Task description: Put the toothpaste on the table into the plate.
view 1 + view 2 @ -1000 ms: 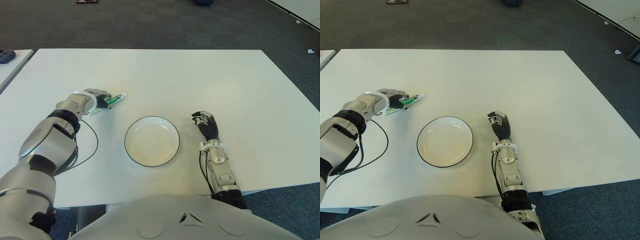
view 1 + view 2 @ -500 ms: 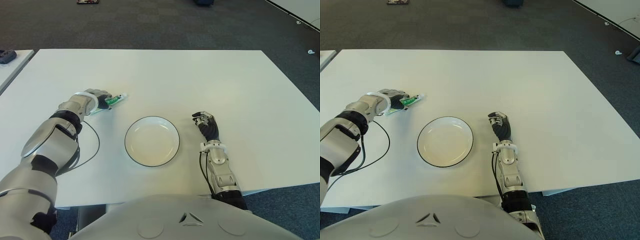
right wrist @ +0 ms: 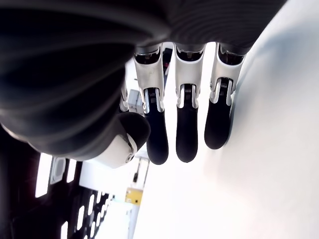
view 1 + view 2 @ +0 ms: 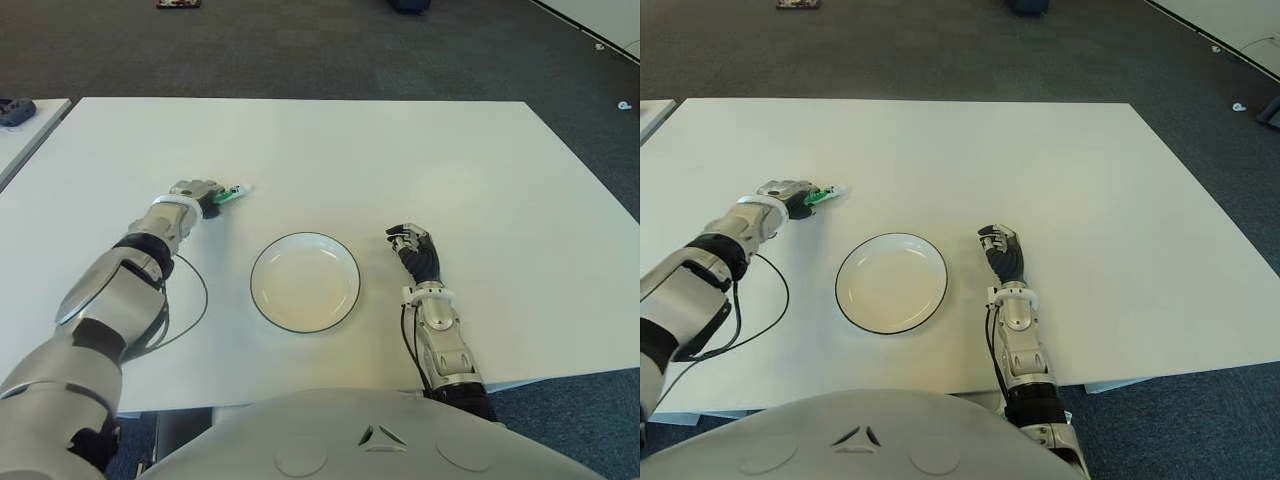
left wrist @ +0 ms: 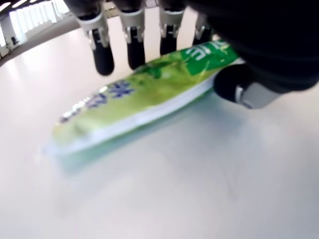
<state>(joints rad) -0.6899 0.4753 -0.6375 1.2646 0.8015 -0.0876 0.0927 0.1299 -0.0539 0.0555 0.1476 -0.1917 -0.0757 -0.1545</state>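
The green-and-white toothpaste tube point(image 4: 229, 194) lies at the left of the white table point(image 4: 450, 150), seen close in the left wrist view as toothpaste point(image 5: 144, 94). My left hand point(image 4: 197, 194) is starting to close around its near end, still mostly open, fingers point(image 5: 135, 47) on one side and thumb point(image 5: 234, 87) on the other. The cap end sticks out toward the right, and a shadow shows under the tube. The white plate point(image 4: 305, 284) with a dark rim stands in front of it to the right. My right hand point(image 4: 415, 250) shows to the right of the plate, fingers point(image 3: 185, 132) relaxed and holding nothing.
A black cable point(image 4: 196, 303) loops on the table beside my left forearm. A second white table point(image 4: 22, 135) stands at the far left with a dark object point(image 4: 14, 108) on it. Dark carpet surrounds the table.
My left hand has slid forward over the tube and is starting to close, so less of the tube shows. The tube's cap end has shifted slightly left. The right hand has not moved.
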